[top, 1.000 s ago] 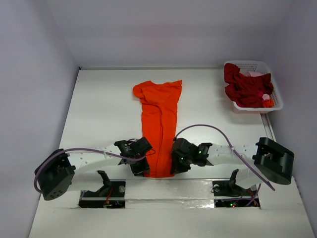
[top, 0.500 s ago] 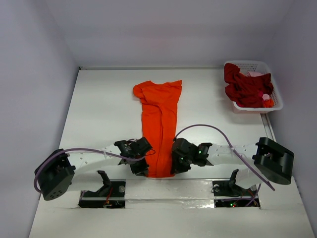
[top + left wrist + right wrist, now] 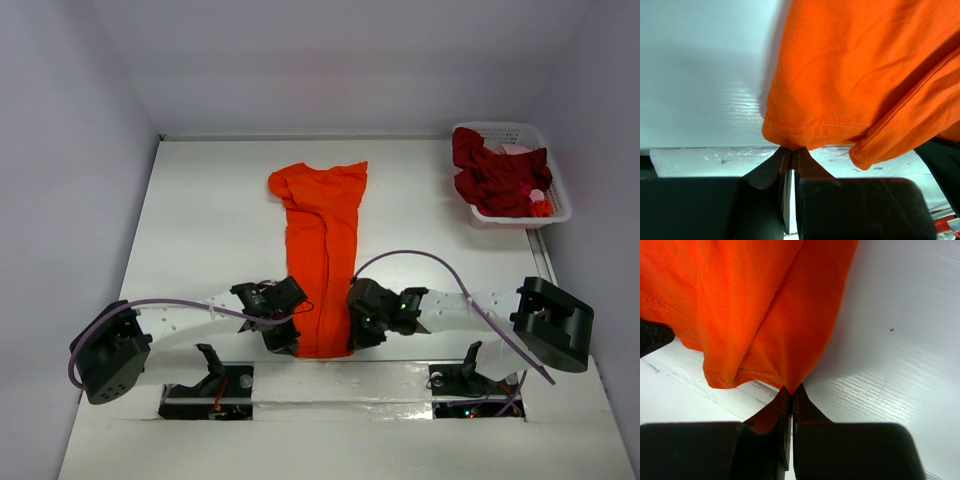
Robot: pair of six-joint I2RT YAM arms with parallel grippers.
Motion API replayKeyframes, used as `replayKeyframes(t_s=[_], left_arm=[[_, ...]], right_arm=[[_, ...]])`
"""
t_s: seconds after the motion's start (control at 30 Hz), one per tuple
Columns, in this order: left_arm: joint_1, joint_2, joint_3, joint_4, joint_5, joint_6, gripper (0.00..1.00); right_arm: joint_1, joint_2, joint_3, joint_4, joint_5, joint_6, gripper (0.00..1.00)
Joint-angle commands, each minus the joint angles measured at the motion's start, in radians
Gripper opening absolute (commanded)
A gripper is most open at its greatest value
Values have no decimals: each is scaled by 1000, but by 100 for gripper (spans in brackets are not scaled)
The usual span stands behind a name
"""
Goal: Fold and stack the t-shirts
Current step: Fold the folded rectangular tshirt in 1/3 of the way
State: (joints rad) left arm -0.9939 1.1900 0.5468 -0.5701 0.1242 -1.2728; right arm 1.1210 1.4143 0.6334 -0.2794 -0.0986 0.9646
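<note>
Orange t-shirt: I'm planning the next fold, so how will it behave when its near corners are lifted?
The orange t-shirt will probably be floppy: its hem bunches and droops at the left gripper and right gripper. It likely sags between them, since only the corners are pinched. It looks thin and light, so it should slide easily over the table.

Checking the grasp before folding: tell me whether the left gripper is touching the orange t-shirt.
Touching. The left wrist view shows the left gripper shut on the hem of the orange t-shirt, cloth pinched between its tips.
</note>
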Motion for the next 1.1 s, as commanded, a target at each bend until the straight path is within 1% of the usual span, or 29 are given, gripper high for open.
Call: replayKeyframes(t_s=[0.0, 0.3, 0.53, 0.87, 0.93, 0.97, 1.07], left_arm=[[-5, -29, 50, -59, -21, -11, 0], [-5, -17, 159, -125, -78, 7, 0], [26, -4, 174, -131, -86, 42, 0], [172, -12, 255, -201, -115, 157, 0], [207, -13, 272, -208, -120, 177, 0], [207, -13, 277, -208, -145, 194, 0], [236, -6, 294, -212, -146, 214, 0]], right_arm=[[7, -28, 48, -35, 46, -10, 0], [-3, -66, 103, -99, 79, -23, 0], [-26, -83, 134, -138, 92, -41, 0], [-138, -114, 190, -193, 88, -96, 0], [-147, -104, 213, -198, 83, -113, 0], [-147, -98, 219, -202, 83, -118, 0], [-147, -83, 244, -208, 77, -129, 0]])
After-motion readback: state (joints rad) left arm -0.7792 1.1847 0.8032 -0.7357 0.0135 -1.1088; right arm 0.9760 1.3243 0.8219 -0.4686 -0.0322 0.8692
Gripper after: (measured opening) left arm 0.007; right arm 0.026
